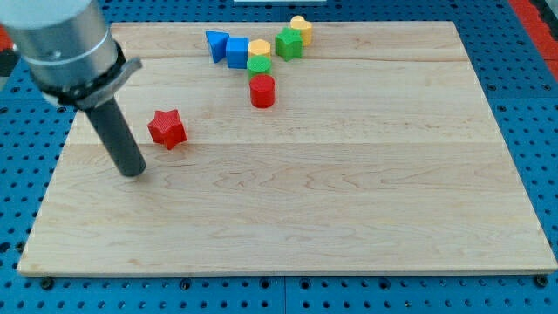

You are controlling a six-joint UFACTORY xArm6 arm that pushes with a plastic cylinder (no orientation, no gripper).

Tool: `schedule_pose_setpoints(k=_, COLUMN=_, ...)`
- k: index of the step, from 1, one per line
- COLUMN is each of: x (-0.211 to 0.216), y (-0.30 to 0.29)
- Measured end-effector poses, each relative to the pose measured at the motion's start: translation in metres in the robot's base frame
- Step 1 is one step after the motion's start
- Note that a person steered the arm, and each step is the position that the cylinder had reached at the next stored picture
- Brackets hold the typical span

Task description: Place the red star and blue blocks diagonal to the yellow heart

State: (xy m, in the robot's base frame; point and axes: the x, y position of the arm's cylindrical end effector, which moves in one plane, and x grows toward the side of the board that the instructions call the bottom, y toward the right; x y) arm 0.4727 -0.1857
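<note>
Resting on the pale wooden board (288,209) at the view's left, my tip (132,172) is a bare dark rod end with nothing to open or close, gripping nothing. Its grey housing is cut off by the view's top edge. Just right of it, apart, lies the red star block (166,128), with no clear long axis. Up top, a blue triangular block (216,44) touches a blue cube (238,51). Next come a yellow block (259,47), shape unclear, a green cylinder (259,66), a red cylinder (262,91), a green block (289,43) and a half-hidden yellow heart (302,28).
</note>
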Motion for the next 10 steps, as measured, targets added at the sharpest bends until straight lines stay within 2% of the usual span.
schedule_pose_setpoints(k=2, x=-0.024, y=0.079)
schedule_pose_setpoints(k=3, x=-0.016, y=0.008)
schedule_pose_setpoints(k=4, x=-0.044, y=0.018)
schedule_pose_setpoints(k=5, x=-0.069, y=0.093)
schedule_pose_setpoints(k=6, x=-0.069, y=0.128)
schedule_pose_setpoints(k=7, x=-0.057, y=0.092)
schedule_pose_setpoints(k=8, x=-0.111, y=0.096)
schedule_pose_setpoints(k=9, x=-0.149, y=0.076)
schedule_pose_setpoints(k=10, x=-0.183, y=0.082)
